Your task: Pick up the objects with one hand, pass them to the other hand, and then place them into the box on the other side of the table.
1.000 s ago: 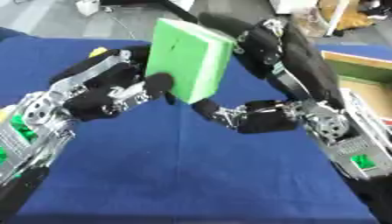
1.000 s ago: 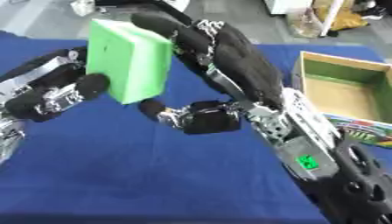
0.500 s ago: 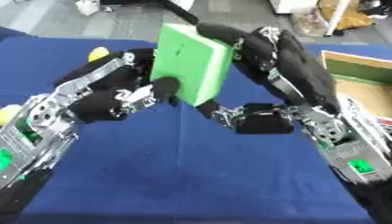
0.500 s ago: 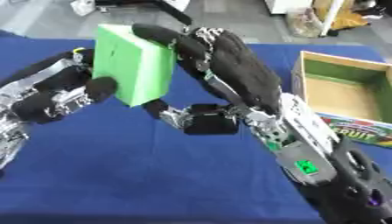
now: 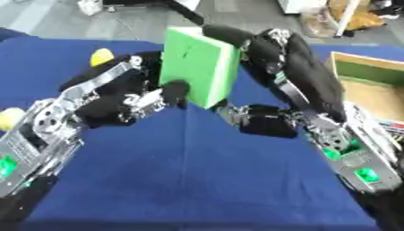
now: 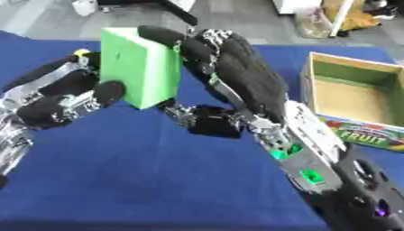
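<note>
A green rectangular block (image 5: 197, 67) hangs upright above the middle of the blue table. My left hand (image 5: 130, 97) reaches in from the left; its thumb presses the block's front face and its fingers curl behind the left edge. My right hand (image 5: 276, 58) comes from the right, with fingers wrapped over the block's top and far side and its thumb under the lower right corner. Both hands hold the block at once. An open cardboard box (image 6: 355, 97) with a green inside rim stands at the right edge of the table.
A yellow thing (image 5: 101, 56) lies on the blue tablecloth (image 5: 189, 180) behind my left hand, and another yellowish thing (image 5: 9, 117) shows at the far left edge. Past the table's far edge is grey floor with clutter.
The block and both hands have barely moved. My left thumb is still on the block's front face.
</note>
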Motion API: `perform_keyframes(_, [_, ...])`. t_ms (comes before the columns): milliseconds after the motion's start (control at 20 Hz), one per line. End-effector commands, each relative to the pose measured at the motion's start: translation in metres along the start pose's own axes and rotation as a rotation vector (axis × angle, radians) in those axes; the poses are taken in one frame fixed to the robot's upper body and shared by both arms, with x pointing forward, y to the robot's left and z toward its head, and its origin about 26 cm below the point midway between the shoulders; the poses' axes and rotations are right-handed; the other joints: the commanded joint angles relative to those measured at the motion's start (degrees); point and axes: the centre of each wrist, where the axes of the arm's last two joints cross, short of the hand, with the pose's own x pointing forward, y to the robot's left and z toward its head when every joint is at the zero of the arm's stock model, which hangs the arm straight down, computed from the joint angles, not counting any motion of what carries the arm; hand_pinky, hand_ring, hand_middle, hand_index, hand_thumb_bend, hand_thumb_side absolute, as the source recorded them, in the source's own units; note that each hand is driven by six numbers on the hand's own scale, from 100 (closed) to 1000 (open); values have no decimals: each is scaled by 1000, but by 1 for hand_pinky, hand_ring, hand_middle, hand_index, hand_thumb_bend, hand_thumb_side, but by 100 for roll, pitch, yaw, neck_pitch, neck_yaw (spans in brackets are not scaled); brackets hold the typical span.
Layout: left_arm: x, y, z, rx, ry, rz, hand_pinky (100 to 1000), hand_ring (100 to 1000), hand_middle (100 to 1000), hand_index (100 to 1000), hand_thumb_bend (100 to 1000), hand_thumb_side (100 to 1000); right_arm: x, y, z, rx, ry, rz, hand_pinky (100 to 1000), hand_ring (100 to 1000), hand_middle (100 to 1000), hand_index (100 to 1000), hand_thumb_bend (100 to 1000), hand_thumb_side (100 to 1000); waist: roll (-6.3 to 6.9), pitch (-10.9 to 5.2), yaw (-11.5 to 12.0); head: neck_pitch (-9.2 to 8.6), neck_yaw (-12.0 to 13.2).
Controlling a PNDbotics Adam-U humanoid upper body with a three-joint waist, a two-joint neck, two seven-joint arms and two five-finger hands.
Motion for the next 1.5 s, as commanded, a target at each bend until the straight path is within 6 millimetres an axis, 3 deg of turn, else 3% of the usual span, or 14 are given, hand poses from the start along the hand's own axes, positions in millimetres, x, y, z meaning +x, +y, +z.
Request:
perform_keyframes(50, [6,3,2,8,-9,-49,759,584,587,701,295,694,1,-8,-3,-66,-8,1,100,100,100,548,100,100,-41,29,-16,-12,13])
perform_keyframes(400, [2,13,15,148,13,-114,781,641,681,774,374,736,-2,-8,4,-113,8,-28,100,100,100,542,100,100,-43,41,-41,-12,21])
perform_keyframes(800, [-9,30,46,385,44,-152,782,648,687,771,373,720,-15,-19,22,-143,112,-55,100,100,100,549,100,100,-47,51,-44,-12,11])
perform_keyframes(1150, [-24,31,67,546,49,-127,773,622,653,756,351,712,-37,-45,68,-183,375,-2,100,100,100,576,100,106,-51,67,-7,-12,-59])
perform_keyframes(1500, [-32,27,77,621,32,-124,770,613,641,750,343,691,-50,-72,109,-293,745,129,100,100,100,599,100,222,-41,85,16,-12,-170])
